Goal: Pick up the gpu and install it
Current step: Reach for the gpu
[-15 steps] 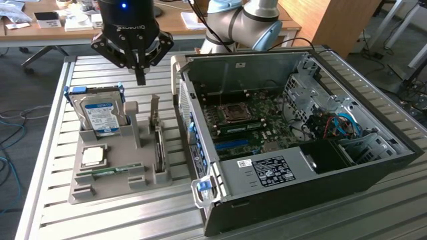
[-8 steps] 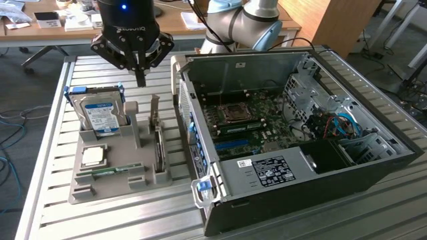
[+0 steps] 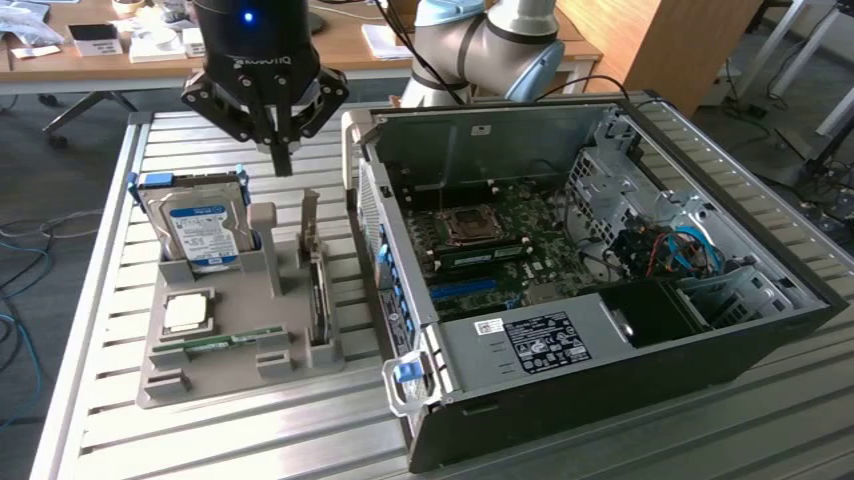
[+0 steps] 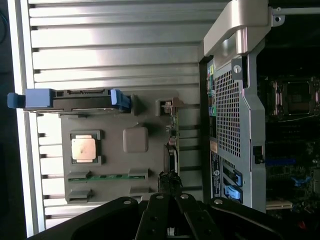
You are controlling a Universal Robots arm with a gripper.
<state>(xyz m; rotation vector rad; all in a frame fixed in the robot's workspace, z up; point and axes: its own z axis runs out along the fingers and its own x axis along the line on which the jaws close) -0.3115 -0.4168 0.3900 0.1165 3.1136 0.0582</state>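
The gripper [image 3: 282, 160] hangs in the upper left of the exterior frame, pointing straight down. Its black body carries a small blue light [image 3: 247, 17] near the top edge. The jaws are drawn together into a single narrow tip, with nothing between them and touching nothing. Behind it, at the top centre of the frame, the arm [image 3: 470, 42] bends through grey and pale blue joints. In the wrist view the gripper [image 4: 170, 184] shows the same closed pair, linkages angled inward.
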